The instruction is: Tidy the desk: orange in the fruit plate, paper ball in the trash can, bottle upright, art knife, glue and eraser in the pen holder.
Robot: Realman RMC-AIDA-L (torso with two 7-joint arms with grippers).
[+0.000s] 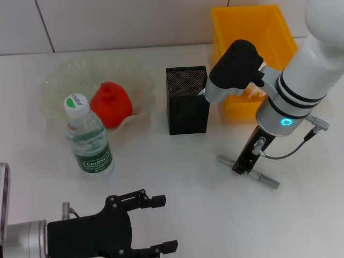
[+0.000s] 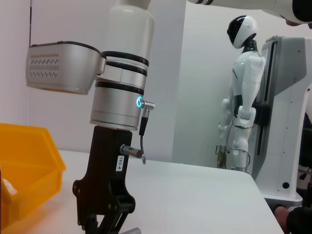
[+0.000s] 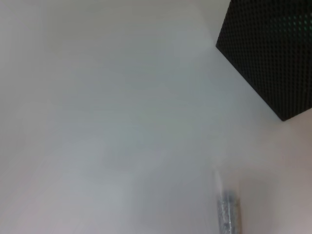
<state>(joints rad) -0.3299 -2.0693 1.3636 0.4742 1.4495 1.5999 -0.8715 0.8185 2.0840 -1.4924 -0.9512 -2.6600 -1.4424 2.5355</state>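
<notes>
The grey art knife (image 1: 248,171) lies flat on the white desk, right of the black mesh pen holder (image 1: 187,100). My right gripper (image 1: 240,167) points straight down onto the knife's middle; the left wrist view shows the right gripper (image 2: 100,226) from the side. The knife's end (image 3: 226,214) and the pen holder (image 3: 273,53) show in the right wrist view. The reddish orange (image 1: 110,104) rests in the clear fruit plate (image 1: 59,80). The bottle (image 1: 88,137) stands upright. A pale paper ball (image 1: 256,92) lies in the yellow trash can (image 1: 252,32). My left gripper (image 1: 161,224) waits open, low and near. Glue and eraser are out of view.
The bottle stands just in front of the fruit plate, left of the pen holder. The yellow trash can (image 2: 29,161) sits against the back wall behind my right arm. A white humanoid robot (image 2: 241,97) stands beyond the desk's far edge.
</notes>
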